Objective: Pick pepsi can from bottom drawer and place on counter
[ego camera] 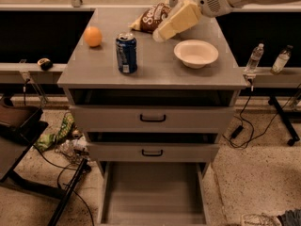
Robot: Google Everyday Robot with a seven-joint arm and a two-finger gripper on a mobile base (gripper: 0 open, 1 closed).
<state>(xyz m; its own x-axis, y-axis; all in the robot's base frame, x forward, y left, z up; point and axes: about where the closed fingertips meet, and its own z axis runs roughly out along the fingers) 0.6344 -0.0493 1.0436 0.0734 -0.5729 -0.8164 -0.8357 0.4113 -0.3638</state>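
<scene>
The counter (pixel 155 72) carries everything; the bottom drawer (pixel 153 197) stands open nearer. The gripper (pixel 162 34) hovers over the far right, partly hiding a chip bag (pixel 151 18); open or closed, I cannot tell. A white bowl (pixel 196 53) sits at the right. The pepsi can (pixel 126 53) stands upright left of centre, with an orange (pixel 93 36) further left.

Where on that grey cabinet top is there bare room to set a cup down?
The front strip of the counter is bare, before the pepsi can and bowl; so is the corner in front of the orange. The back middle is crowded: chip bag, gripper beside it. The open bottom drawer is bare too.
</scene>
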